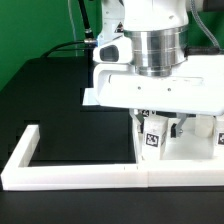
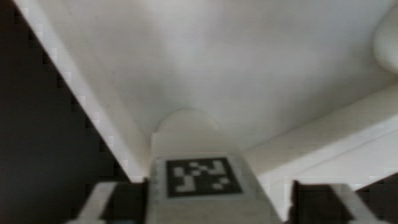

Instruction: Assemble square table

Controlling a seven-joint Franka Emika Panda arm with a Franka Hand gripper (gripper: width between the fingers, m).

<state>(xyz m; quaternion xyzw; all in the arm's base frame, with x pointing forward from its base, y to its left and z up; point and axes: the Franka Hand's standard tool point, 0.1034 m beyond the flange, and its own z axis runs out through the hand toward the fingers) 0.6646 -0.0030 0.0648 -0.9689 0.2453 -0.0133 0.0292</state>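
Observation:
My gripper [image 1: 160, 125] hangs low over the white square tabletop [image 1: 190, 152], at the exterior view's right. A short white leg [image 1: 152, 138] with a black-and-white tag sits between the fingers. In the wrist view this leg [image 2: 199, 172] lies between the two fingers [image 2: 114, 206], with a narrow light gap on the right side only. The jaws are open around it and not pressing on it. Beyond the leg lies the tabletop [image 2: 231, 70] with its raised rim. Another tagged leg [image 1: 221, 137] shows at the right edge of the exterior view.
A long white L-shaped border wall [image 1: 80, 176] runs along the front of the black table and turns back on the exterior view's left [image 1: 26, 145]. Cables [image 1: 88, 25] hang behind the arm.

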